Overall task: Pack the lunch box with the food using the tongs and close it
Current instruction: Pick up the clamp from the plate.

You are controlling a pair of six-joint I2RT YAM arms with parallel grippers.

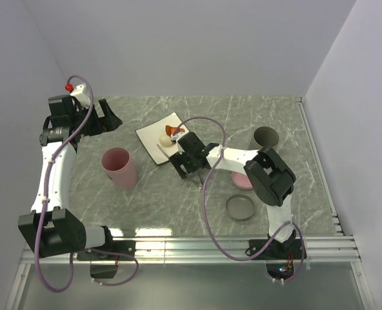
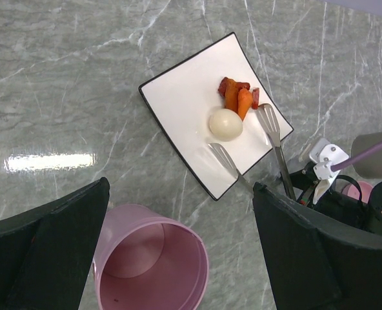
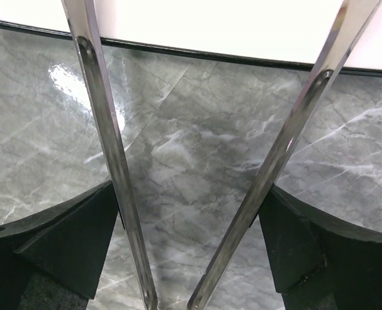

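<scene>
Item, tongs point(image 2: 277, 147): we find them held in the right fingers point(image 3: 55, 252). One slim arm lies against the inner face of each finger, so the fingers stand wide with the tongs spread between them. Both flat tips reach over the near corner of the plate point(image 2: 178, 103); whether they touch it we cannot tell.

Item, food: we count a white ball point(image 2: 225, 124) on the plate between the two tips. Orange-brown pieces point(image 2: 238, 97) are heaped just behind it, touching it.

Item, left fingers point(image 2: 49, 245): spread wide with nothing between them, raised over the far left of the desk point(image 1: 165, 194), well apart from the plate.

Item, vessels: we note a pink container point(image 1: 119, 166) upright with its mouth open, left of the plate. A grey container point(image 1: 266, 137) stands to the right. A grey lid point(image 1: 241, 207) lies flat nearer the arm bases. A pink disc point(image 1: 241, 183) is partly hidden under the right arm.
</scene>
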